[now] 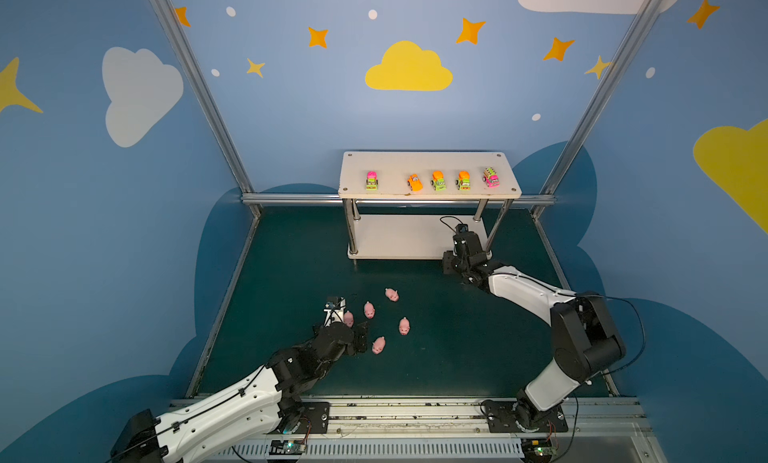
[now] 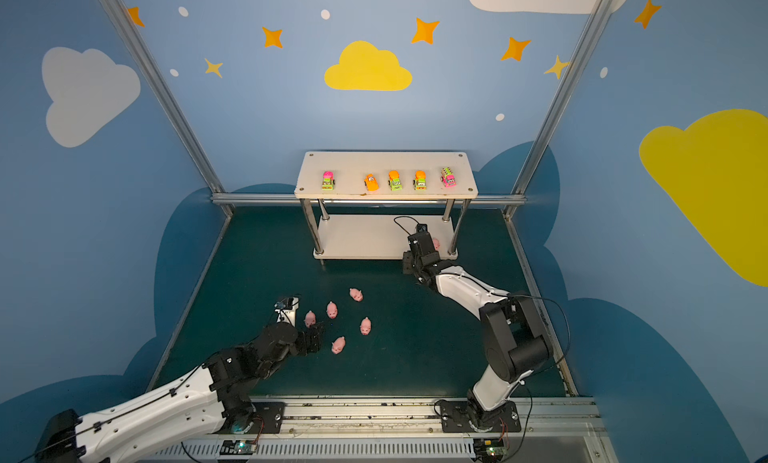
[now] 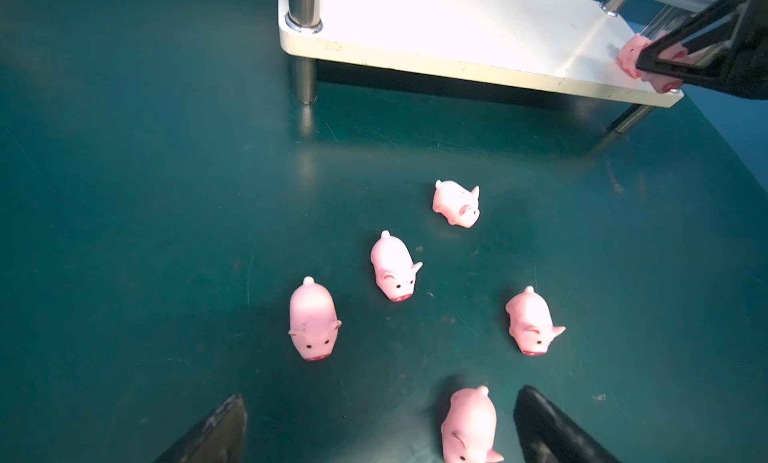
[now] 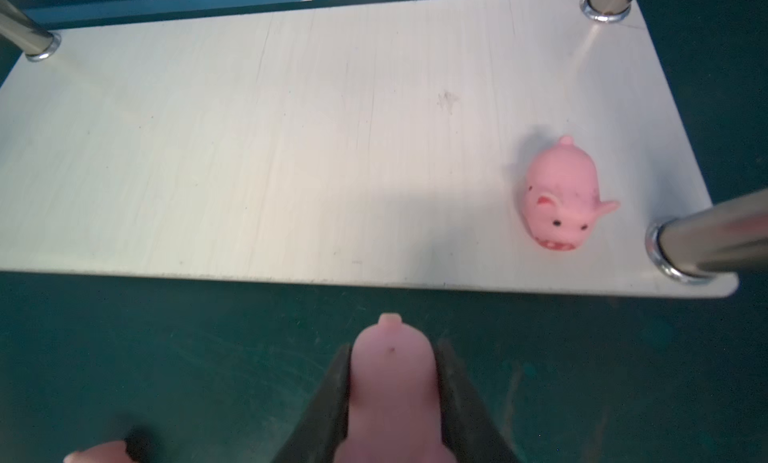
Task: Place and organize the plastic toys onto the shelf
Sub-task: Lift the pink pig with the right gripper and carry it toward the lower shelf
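The shelf [image 1: 390, 164] stands at the back of the mat. Several toy vehicles [image 1: 438, 180] line its top board in both top views. One pink pig [image 4: 559, 193] stands on the lower board [image 4: 291, 149] near a chrome leg. My right gripper [image 4: 392, 353] is shut on another pig [image 4: 392, 390], just in front of that board's front edge and above the mat. Several pigs [image 1: 391, 294] lie loose mid-mat. My left gripper [image 3: 382, 432] hangs open over them. One pig [image 3: 469, 423] lies between its fingers, close to one finger [image 3: 548, 432].
The green mat [image 1: 457, 348] is fenced by metal rails [image 1: 291, 199] and blue walls. Chrome legs [image 4: 706, 245] frame the lower board's opening. Both arm bases sit on the front rail [image 1: 415, 411].
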### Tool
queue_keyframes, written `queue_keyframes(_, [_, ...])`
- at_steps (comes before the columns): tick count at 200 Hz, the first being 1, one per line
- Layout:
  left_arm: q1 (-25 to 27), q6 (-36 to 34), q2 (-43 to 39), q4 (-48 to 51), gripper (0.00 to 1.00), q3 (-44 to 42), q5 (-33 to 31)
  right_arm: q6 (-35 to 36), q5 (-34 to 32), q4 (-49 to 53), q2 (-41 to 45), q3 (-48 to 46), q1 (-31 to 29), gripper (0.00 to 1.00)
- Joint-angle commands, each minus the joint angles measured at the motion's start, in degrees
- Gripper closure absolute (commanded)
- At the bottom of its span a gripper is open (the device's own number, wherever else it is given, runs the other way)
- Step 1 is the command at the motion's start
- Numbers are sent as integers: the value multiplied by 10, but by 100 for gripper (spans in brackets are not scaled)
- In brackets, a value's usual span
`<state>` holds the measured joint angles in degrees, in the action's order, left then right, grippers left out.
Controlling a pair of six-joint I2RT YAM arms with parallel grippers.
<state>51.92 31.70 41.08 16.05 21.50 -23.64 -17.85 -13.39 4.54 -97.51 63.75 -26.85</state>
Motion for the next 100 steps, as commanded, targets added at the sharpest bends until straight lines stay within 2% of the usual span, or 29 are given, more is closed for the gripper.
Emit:
queue_keyframes(1, [-6,-19,-2,-1,0,19,-10,24,13,21,-29,39,10,69])
queue_keyframes(55, [-25,-36,6,-7,0,26,-11,49,9,34,-94,104,34,69])
queue_keyframes(100, [-50,-54,38,-25,0,39,17,57,14,43,-134,143,51,68])
